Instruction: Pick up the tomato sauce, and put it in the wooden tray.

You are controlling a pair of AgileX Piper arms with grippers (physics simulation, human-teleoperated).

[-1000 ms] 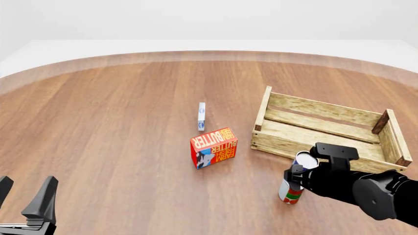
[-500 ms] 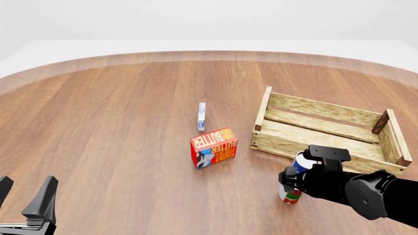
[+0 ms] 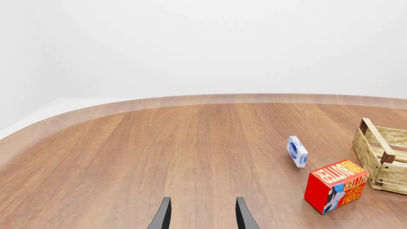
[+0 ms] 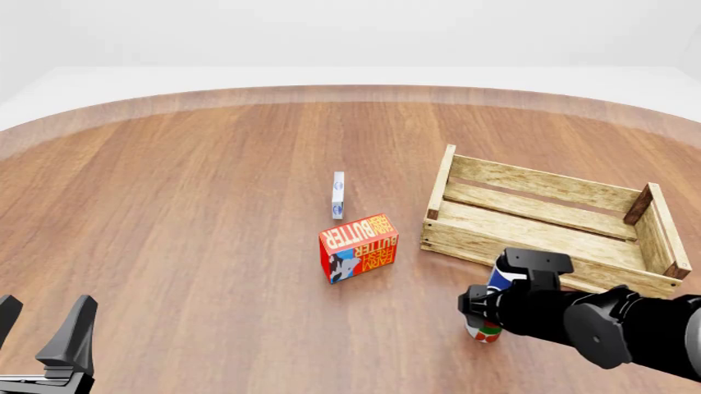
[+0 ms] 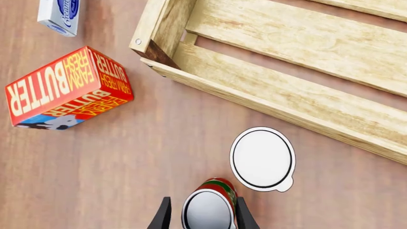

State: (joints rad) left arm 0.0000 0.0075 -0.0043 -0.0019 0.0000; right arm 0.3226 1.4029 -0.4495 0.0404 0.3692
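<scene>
The tomato sauce, a small can with a silver top and a red and green label, stands upright on the table in front of the wooden tray. In the front view only its lower label shows under my right gripper. My right gripper is open, with one finger on each side of the can's top. The pale slatted tray sits at the right and is empty. My left gripper is open and empty at the near left corner; it also shows in the left wrist view.
A second can with a white top and blue label stands right beside the tomato sauce, between it and the tray. A red butter box and a small white and blue box stand left of the tray.
My right gripper has moved left and down, from above the white-topped can to astride the tomato sauce. The left arm and all objects have stayed still.
</scene>
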